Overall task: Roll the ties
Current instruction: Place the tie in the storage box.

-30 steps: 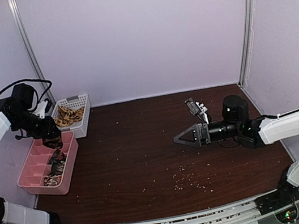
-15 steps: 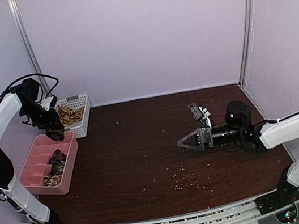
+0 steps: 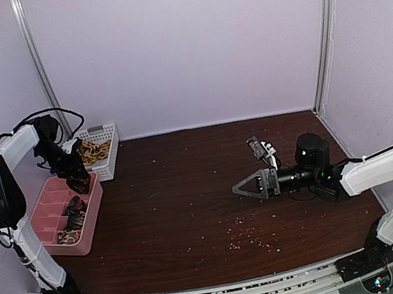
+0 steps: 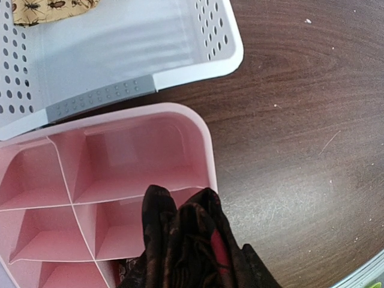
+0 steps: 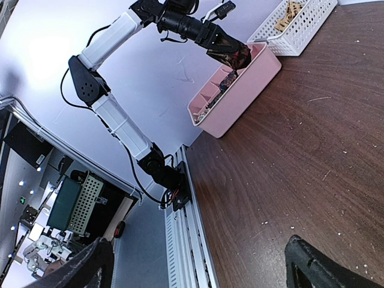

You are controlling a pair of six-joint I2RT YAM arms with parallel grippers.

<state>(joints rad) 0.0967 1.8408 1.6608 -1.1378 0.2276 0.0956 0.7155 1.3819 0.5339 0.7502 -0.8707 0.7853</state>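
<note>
Brown bundled tie (image 4: 186, 240) hangs gripped by my left end effector (image 3: 73, 179) above the pink tray (image 4: 209, 150), right end effector (image 3: 242, 187) wide, empty; next, lowering it into a free compartment.

The divided tray (image 4: 207, 150) is pink. At 12 o'clock from it, the perforated basket (image 4: 180, 42) is white with a grey handle strip (image 4: 99, 99). The tan tie (image 4: 54, 7) shows small dark figures like insects. The dark tie (image 4: 186, 240) is blackish brown with some red. The table (image 4: 300, 120) is dark brown with wood grain and carries pale crumbs (image 3: 253, 238).
</note>
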